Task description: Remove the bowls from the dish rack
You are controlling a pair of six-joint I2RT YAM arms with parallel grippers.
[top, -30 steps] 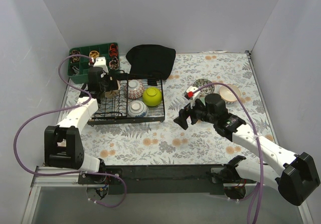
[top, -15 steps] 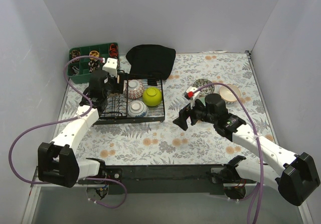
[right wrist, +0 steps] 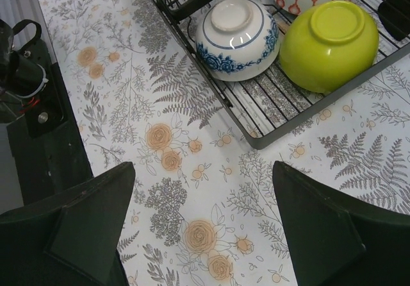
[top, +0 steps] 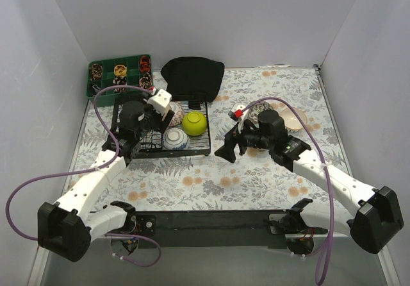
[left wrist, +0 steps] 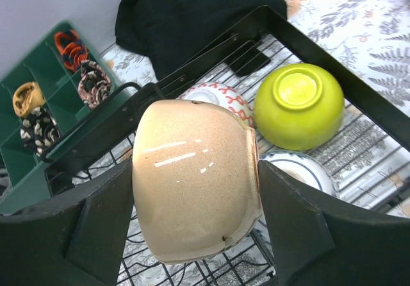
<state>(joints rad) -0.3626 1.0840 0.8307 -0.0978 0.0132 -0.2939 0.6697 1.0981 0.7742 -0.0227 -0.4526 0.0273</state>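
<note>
My left gripper point(left wrist: 195, 202) is shut on a beige bowl point(left wrist: 192, 177), held on its side above the black wire dish rack point(left wrist: 333, 74). In the overhead view that gripper point(top: 150, 116) hangs over the rack's point(top: 192, 151) left half. Three bowls sit upside down in the rack: a lime-green one point(top: 194, 123), a blue-patterned one point(top: 175, 138) and a red-patterned one point(top: 176, 111). My right gripper point(top: 232, 146) stands open over the floral table just right of the rack, with nothing between its fingers point(right wrist: 77, 228). Two more bowls point(top: 295, 119) rest on the table behind the right arm.
A green compartment tray point(top: 118, 74) holds small items at the back left. A black cloth point(top: 192, 74) lies behind the rack. Grey walls close in the left, back and right sides. A purple cable loops beside each arm.
My left gripper has risen and swung right from the rack's left edge, carrying the beige bowl. The right gripper has shifted slightly toward the rack.
</note>
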